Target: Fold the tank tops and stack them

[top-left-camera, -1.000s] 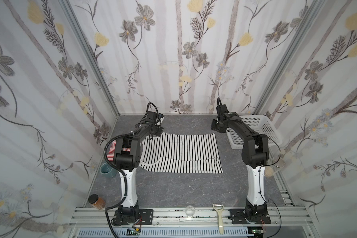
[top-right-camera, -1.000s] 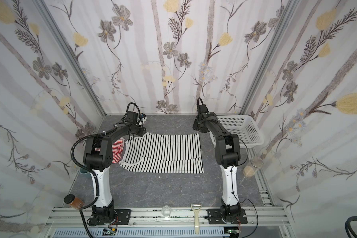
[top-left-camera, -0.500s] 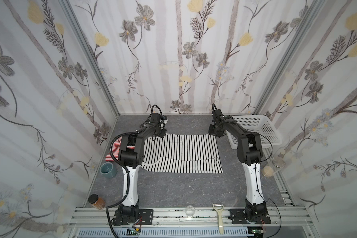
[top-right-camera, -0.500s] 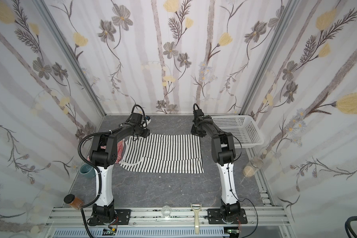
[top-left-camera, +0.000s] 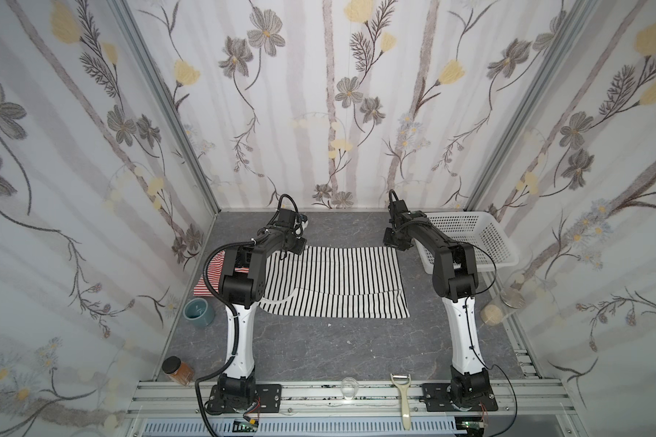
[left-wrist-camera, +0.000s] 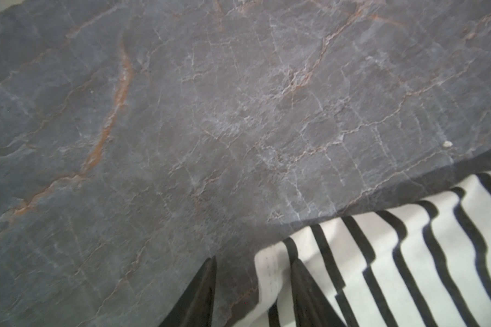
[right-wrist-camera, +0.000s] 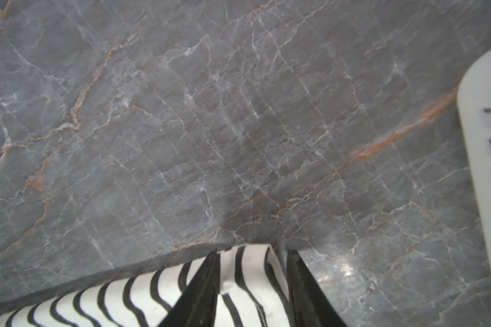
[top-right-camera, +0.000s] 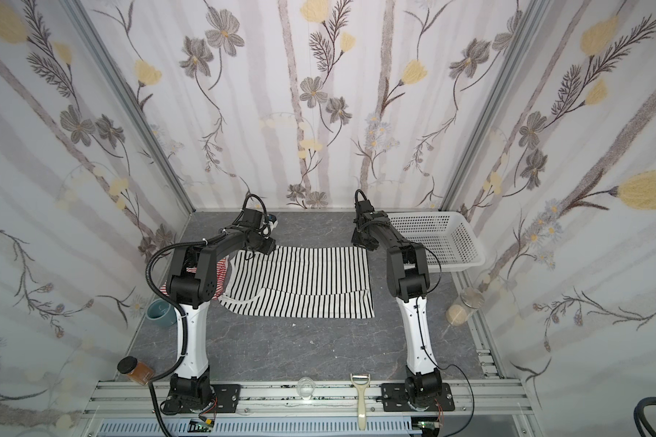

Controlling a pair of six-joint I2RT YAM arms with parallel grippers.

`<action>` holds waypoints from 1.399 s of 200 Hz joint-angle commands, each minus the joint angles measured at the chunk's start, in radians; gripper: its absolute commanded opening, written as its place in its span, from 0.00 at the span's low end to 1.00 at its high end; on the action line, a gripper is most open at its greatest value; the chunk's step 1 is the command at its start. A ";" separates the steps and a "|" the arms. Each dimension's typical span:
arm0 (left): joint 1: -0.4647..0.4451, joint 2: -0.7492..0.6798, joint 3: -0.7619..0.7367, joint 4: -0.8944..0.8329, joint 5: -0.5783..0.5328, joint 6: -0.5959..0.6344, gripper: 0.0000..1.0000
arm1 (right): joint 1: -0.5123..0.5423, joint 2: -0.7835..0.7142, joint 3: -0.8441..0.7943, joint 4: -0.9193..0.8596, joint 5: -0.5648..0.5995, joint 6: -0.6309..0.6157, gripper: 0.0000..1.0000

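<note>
The white tank top with black stripes (top-left-camera: 334, 280) (top-right-camera: 300, 283) lies folded flat in mid-table, its lower layer showing along the near edge. The red-and-white striped tank top (top-left-camera: 213, 272) (top-right-camera: 222, 270) lies bunched at the left, half hidden by the left arm. My left gripper (top-left-camera: 294, 246) (top-right-camera: 266, 248) sits at the black-striped top's far left corner. In the left wrist view it (left-wrist-camera: 253, 263) is open, the hem (left-wrist-camera: 270, 271) between its fingers. My right gripper (top-left-camera: 396, 244) (top-right-camera: 364, 244) is at the far right corner, open (right-wrist-camera: 253, 254) around a curled-up corner (right-wrist-camera: 253, 271).
A white perforated basket (top-left-camera: 481, 242) (top-right-camera: 451, 242) (right-wrist-camera: 482, 141) stands close to the right of the right gripper. At the left edge are a teal cup (top-left-camera: 199, 312) and a brown jar (top-left-camera: 177, 370). A peeler (top-left-camera: 404, 397) and a small glass (top-left-camera: 348, 388) lie on the front rail. A clear jar stands at the right.
Both grippers have come down slightly toward the far corners of the black-striped top, and the arms' elbows have shifted. The top itself has not visibly moved.
</note>
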 commanded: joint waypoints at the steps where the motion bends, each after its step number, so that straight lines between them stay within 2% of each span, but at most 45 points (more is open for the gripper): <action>1: 0.000 -0.002 0.005 -0.003 0.008 -0.010 0.45 | 0.008 0.014 0.012 0.002 -0.022 0.011 0.40; 27: 0.000 -0.003 0.003 -0.003 0.009 -0.008 0.45 | 0.008 0.016 0.012 0.007 -0.024 0.007 0.34; 37: 0.000 -0.002 0.003 -0.003 0.009 -0.008 0.45 | 0.008 0.016 0.011 0.011 -0.026 0.006 0.29; 67: -0.001 -0.002 0.003 -0.003 0.003 -0.005 0.45 | 0.010 -0.001 0.013 0.011 -0.023 -0.002 0.04; 76: 0.001 -0.004 0.002 -0.003 0.002 -0.004 0.45 | 0.011 -0.010 0.013 0.009 -0.013 -0.008 0.00; 169: 0.001 0.035 0.068 -0.004 -0.025 -0.013 0.45 | 0.048 -0.096 0.009 -0.022 0.030 -0.045 0.00; 209: -0.005 0.043 0.072 -0.026 -0.003 0.009 0.40 | 0.052 -0.102 0.009 -0.022 0.028 -0.046 0.00; 225: -0.008 0.043 0.063 -0.031 0.000 0.024 0.34 | 0.052 -0.101 0.009 -0.021 0.027 -0.046 0.00; 250: -0.008 0.047 0.056 -0.036 0.012 0.029 0.13 | 0.053 -0.103 0.007 -0.021 0.024 -0.046 0.00; 280: -0.008 0.039 0.057 -0.039 0.001 0.035 0.06 | 0.053 -0.118 -0.002 -0.019 0.019 -0.045 0.00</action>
